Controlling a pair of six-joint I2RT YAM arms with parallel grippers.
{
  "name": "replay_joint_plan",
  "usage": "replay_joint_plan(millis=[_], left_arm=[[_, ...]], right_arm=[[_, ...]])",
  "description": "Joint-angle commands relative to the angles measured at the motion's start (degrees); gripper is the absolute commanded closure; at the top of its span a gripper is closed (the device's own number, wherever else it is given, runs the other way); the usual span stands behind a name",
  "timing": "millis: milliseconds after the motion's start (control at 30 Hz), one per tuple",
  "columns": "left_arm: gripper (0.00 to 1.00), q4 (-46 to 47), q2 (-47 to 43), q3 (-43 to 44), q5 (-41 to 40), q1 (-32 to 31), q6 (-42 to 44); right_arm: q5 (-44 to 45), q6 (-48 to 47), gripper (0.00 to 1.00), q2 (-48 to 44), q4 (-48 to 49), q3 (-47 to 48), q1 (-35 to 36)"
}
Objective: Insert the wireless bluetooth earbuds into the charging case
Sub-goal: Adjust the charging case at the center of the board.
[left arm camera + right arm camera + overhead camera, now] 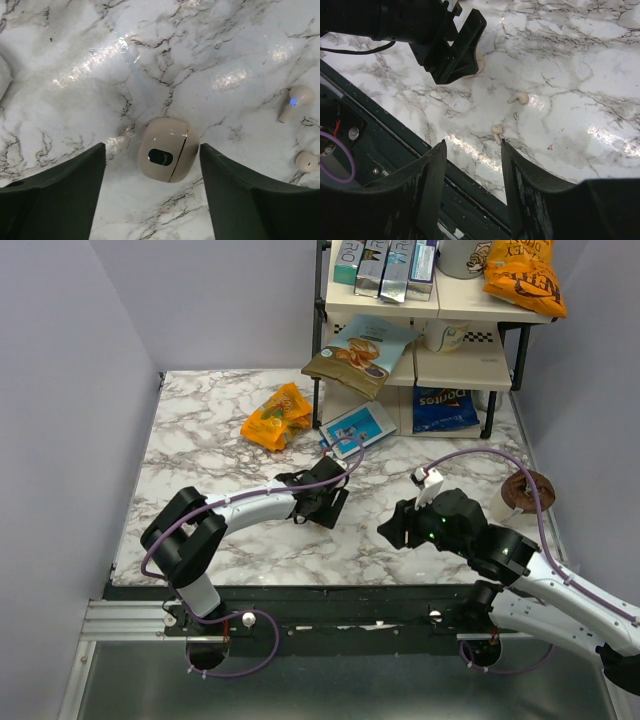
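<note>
Cream charging case (168,156) lies closed between my left gripper's (152,165) wide-open fingers, untouched, ready for grasping; my right gripper (471,172) is half open and empty.

Your desk (165,45) has a polished, white marble-look top with grey veins, throwing bright glare patches. The charging case (167,156) is smooth, glossy cream plastic with a dark oval inset. Both earbuds (295,102) look like the same shiny cream plastic. Your left pincer (152,200) has matt black plastic fingers (60,195), faintly scuffed.
</note>
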Motion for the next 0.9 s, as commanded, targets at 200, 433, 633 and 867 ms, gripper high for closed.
replay_joint_plan(millis=[200, 433, 633, 867], left_arm=[[0.23, -0.3, 0.8, -1.5, 5.1, -0.9, 0.9], [0.18, -1.2, 2.4, -0.7, 5.1, -1.2, 1.7], [0.61, -0.4, 3.5, -1.1, 5.1, -1.2, 0.4], [1.0, 1.1, 2.9, -1.6, 1.0, -1.3, -12.7]], right_arm=[[1.7, -1.0, 0.44, 0.2, -1.4, -0.1, -0.2], [1.5, -0.8, 0.44, -0.5, -1.4, -0.2, -0.2], [1.8, -0.7, 0.44, -1.6, -1.7, 0.3, -0.2], [2.1, 0.1, 0.44, -3.1, -1.9, 1.3, -0.2]])
